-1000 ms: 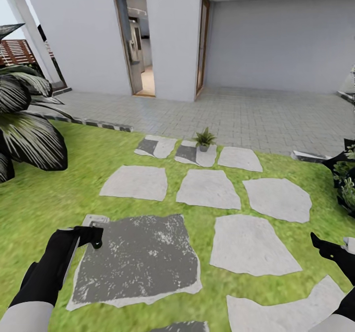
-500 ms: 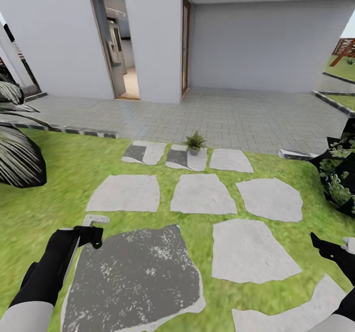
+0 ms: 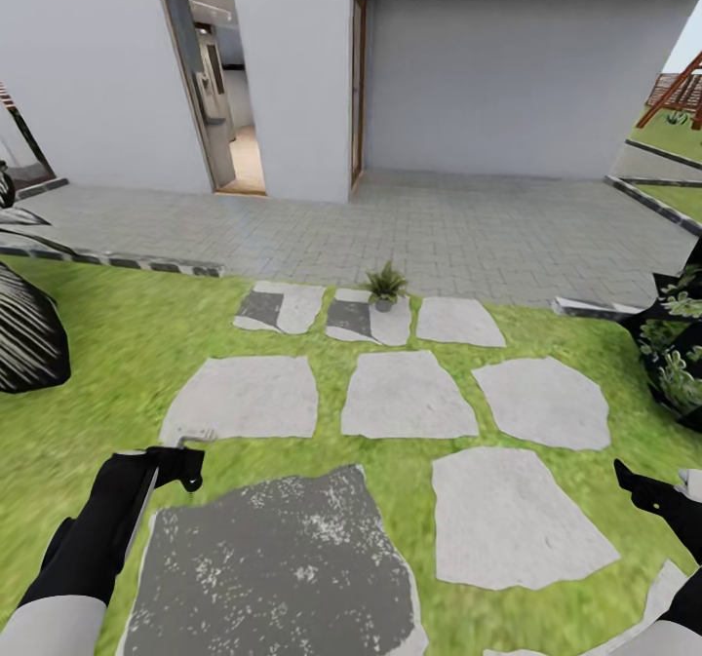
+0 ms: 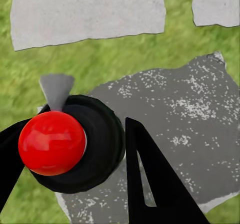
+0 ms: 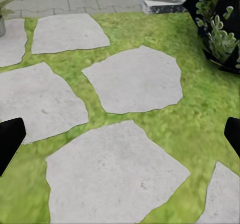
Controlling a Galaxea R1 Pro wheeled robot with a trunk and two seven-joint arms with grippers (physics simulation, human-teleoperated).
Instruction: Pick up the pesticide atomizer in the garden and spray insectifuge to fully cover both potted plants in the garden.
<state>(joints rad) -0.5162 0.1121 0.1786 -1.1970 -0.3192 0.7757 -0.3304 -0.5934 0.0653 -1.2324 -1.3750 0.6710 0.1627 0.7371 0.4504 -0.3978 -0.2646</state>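
My left gripper (image 3: 183,465) is low on the left, shut on the pesticide atomizer (image 3: 191,435), whose pale trigger head pokes out above the fingers. In the left wrist view the atomizer (image 4: 52,141) shows its red ball, dark round body and grey trigger between the black fingers (image 4: 150,184). One potted plant (image 3: 386,286), a small green rosette in a grey pot, stands on a far stepping stone by the paving. It also shows at the edge of the right wrist view as the potted plant (image 5: 2,14). My right gripper (image 3: 645,492) hangs open over the lawn.
Grey stepping stones (image 3: 408,395) cross the lawn, with a dark stone (image 3: 278,559) under my left arm. A dark bush (image 3: 678,344) stands on the right and a striped-leaf plant (image 3: 24,334) on the left. Grey paving (image 3: 458,232) and an open doorway (image 3: 210,81) lie ahead.
The whole picture has shifted left and the far stones sit a little lower, so the camera has turned. Both arms keep their places in the view.
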